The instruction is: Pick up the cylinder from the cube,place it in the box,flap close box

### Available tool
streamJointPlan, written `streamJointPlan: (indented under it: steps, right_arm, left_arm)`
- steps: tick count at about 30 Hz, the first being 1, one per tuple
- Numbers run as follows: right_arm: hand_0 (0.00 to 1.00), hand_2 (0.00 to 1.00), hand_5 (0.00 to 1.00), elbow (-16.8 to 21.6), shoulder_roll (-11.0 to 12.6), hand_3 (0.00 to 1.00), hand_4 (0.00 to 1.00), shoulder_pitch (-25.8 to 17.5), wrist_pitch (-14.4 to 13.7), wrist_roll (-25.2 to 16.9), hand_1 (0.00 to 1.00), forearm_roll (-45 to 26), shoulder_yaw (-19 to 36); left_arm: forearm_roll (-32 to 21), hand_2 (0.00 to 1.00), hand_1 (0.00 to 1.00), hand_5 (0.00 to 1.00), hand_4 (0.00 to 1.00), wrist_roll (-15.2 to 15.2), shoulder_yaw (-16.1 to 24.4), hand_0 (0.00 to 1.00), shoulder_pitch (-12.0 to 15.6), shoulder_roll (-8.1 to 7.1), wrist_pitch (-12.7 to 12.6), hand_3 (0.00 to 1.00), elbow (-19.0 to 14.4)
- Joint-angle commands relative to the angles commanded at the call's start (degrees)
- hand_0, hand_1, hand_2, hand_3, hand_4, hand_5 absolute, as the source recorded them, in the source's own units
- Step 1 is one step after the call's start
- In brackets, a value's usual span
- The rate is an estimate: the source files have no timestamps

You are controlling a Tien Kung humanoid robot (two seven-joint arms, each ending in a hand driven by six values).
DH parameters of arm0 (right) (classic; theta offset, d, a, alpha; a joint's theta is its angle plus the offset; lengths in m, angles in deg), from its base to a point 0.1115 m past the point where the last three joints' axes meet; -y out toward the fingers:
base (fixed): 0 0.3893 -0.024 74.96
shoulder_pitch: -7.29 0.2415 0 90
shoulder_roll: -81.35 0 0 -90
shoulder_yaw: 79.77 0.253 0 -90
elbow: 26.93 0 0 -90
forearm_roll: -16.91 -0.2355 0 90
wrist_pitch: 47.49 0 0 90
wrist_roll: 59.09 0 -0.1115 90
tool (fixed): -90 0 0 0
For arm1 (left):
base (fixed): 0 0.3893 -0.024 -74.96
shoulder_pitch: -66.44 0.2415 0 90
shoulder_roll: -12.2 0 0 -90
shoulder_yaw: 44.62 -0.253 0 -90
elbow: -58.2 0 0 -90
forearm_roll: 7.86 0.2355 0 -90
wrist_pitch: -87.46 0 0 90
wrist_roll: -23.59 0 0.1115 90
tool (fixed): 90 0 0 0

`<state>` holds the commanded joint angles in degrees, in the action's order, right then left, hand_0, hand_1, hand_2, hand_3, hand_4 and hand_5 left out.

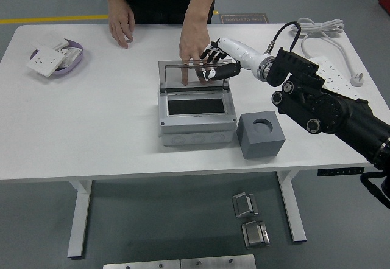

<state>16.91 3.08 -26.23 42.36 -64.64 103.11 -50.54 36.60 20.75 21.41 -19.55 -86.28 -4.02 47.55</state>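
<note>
Currently the right hand (214, 62), white-shelled with black fingers (211, 73), sits at the upper right corner of the grey plastic junction box (196, 114), right at the top edge of the box's clear hinged flap (194, 74). Fingers are loosely curled and hold nothing; whether they actually touch the flap edge I cannot tell. Flap stands upright at the box's far side, box open, dark rectangular opening facing up. Cylinder is not visible anywhere: not in the hand, and the round socket on top of the dark grey cube (261, 134) is empty; cannot tell if it lies inside the box. Cube stands on the white table (91, 129) just beside the box's right front corner. Right arm (323, 108), black, comes in from the right edge over the table. Left arm is out of frame. Person stands at the far side: one hand (194, 44) rests on the table just behind the flap, fingertips seen through the clear panel, very close to the robot's fingers; other hand (122, 24) rests on the table well to the left. Purple shallow dish (77, 62) with white switch plates (44, 61) sits at the far left. White power strip (335, 80) with coiled white cable (317, 27) lies at the far right. Two metal brackets (250, 220) lie on the floor under the table.
</note>
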Motion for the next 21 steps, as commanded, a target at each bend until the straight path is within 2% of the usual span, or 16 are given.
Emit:
streamJointPlan:
  steps: [8,15,21]
  right_arm:
    - [0.684,0.635,0.433,9.0,3.0,0.67,0.805,-2.0,-0.7,0.8,0.615,2.6,-1.6]
    - [0.678,0.635,0.433,16.7,4.8,0.671,0.802,-3.3,-1.0,1.8,0.616,5.5,-2.4]
    - [0.673,0.634,0.431,21.3,6.0,0.67,0.799,-4.8,-1.2,2.4,0.615,7.2,-2.8]
  left_arm:
    - [0.6,0.637,0.644,0.203,0.698,0.0,0.7,0.616,0.2,0.27,0.0,0.659,-0.2]
    - [0.9,0.637,0.644,0.203,0.698,0.0,1.0,0.615,0.3,0.33,0.0,0.659,-0.3]
    - [0.8,0.637,0.644,0.202,0.698,0.0,1.0,0.616,0.5,0.5,0.0,0.659,-0.3]
